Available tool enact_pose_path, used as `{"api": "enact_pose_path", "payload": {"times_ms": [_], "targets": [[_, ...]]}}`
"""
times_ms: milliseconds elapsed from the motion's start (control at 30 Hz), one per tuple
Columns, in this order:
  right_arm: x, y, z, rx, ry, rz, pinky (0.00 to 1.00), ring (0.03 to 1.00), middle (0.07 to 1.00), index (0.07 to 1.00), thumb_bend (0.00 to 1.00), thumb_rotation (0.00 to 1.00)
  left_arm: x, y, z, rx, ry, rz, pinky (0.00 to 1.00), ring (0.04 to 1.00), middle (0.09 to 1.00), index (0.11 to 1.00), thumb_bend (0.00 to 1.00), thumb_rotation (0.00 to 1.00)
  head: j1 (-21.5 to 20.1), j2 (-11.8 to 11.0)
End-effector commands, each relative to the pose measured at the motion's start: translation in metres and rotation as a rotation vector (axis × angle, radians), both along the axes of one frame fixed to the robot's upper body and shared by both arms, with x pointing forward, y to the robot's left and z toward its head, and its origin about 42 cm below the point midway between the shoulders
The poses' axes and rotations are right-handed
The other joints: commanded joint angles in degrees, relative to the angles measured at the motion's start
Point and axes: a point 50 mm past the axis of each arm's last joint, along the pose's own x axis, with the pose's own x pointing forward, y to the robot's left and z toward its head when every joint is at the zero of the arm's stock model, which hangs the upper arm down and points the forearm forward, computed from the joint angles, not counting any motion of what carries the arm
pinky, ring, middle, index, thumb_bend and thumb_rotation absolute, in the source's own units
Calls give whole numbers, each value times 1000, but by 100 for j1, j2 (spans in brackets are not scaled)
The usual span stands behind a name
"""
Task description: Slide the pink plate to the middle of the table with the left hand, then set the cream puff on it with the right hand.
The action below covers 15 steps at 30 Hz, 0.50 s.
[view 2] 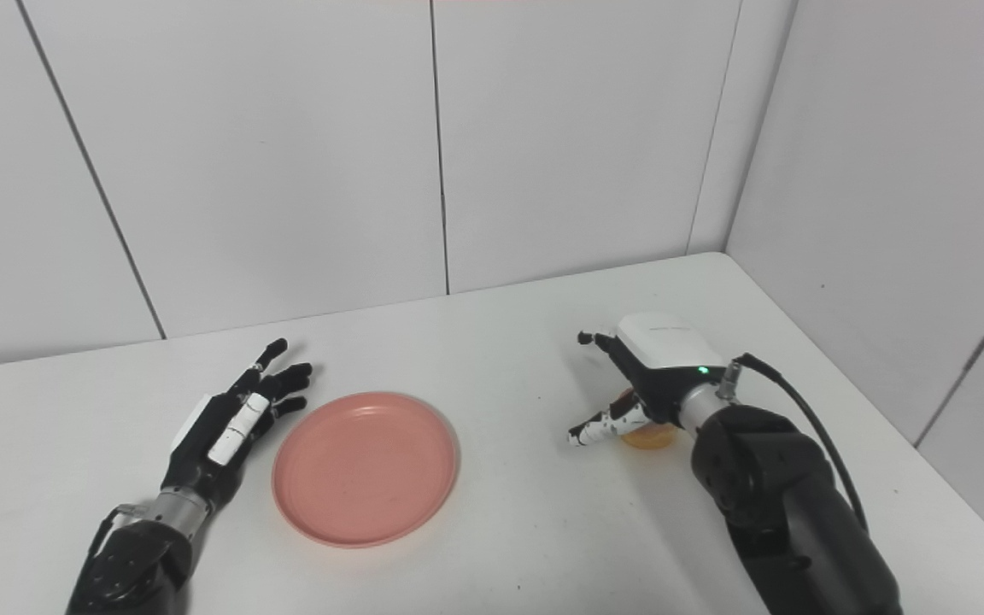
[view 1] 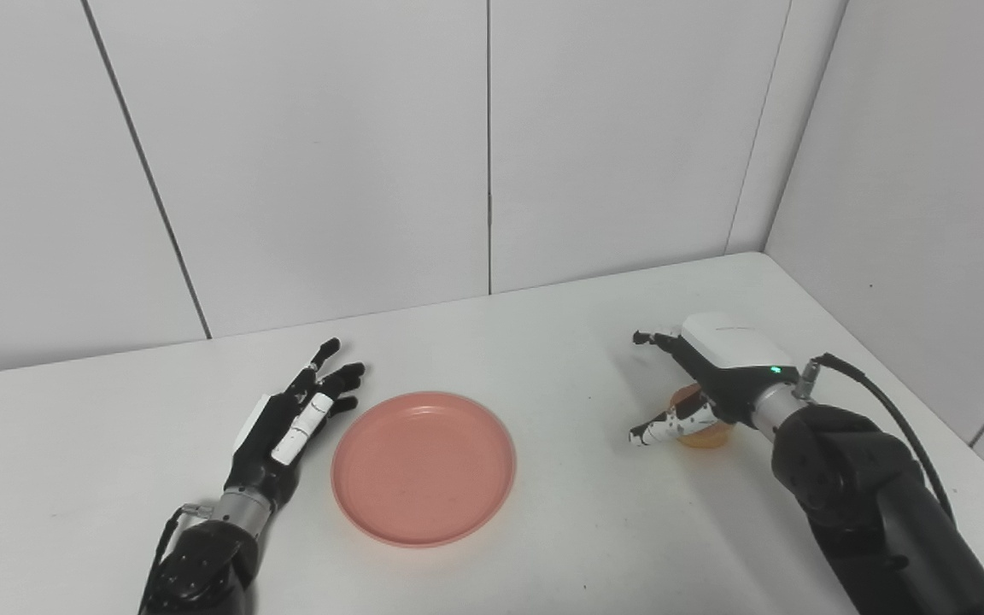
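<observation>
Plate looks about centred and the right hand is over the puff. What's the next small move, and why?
Probably close the right hand on the cream puff. The hand sits over it with fingers apart, the puff still rests on the table, and the pink plate lies empty, with the open left hand beside it.

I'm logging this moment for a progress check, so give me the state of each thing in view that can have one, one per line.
Round pink plastic plate: flat on the white table, empty, right way up.
Golden-brown cream puff: on the table, mostly hidden under the right hand, not on the plate.
Left hand: open, fingers spread, resting just left of the plate.
Right hand: over the cream puff, fingers apart; grasp cannot be told.
</observation>
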Motion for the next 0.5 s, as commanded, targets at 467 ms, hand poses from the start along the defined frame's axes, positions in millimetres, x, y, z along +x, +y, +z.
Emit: {"api": "enact_pose_path", "payload": {"times_ms": [467], "targets": [[27,-17,11,-94,67,-86,620,831,878,851,997,277,-15,13,-27,2,75,21,847,868,828,932,835,737,37,100]]}}
